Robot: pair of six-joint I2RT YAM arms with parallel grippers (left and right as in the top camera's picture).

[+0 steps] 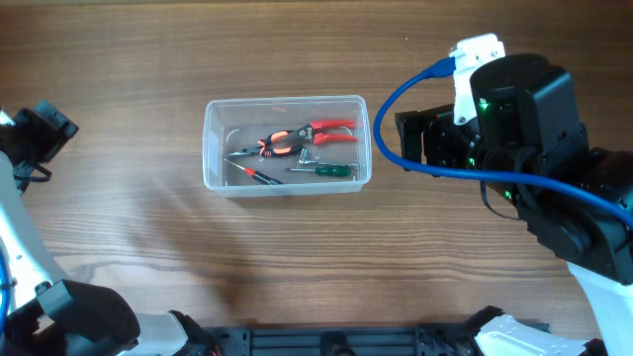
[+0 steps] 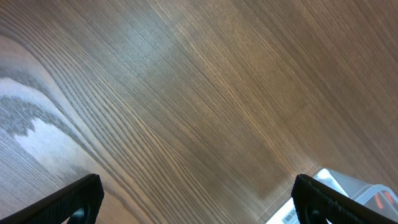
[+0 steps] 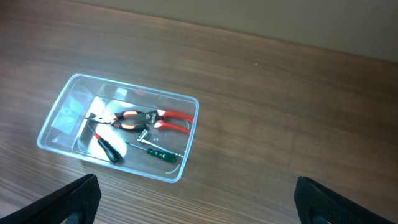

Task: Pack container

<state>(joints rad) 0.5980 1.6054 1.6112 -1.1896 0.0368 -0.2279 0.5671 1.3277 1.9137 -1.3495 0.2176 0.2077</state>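
Observation:
The container (image 1: 211, 148), a clear plastic tub, stands in the middle of the wooden table. Inside lie red-handled pliers (image 1: 307, 133), a green-handled screwdriver (image 1: 331, 170) and a small red-and-black screwdriver (image 1: 259, 175). The right wrist view shows the container (image 3: 186, 149) with the pliers (image 3: 149, 118) and green screwdriver (image 3: 163, 155) inside. My right gripper (image 3: 198, 199) is open and empty, above the table to the container's right. My left gripper (image 2: 199, 196) is open and empty at the far left, with only a container corner (image 2: 348, 186) in its view.
A blue cable (image 1: 396, 129) loops from the right arm close to the container's right end. The left arm (image 1: 45, 129) sits at the table's left edge. Bare wood surrounds the container.

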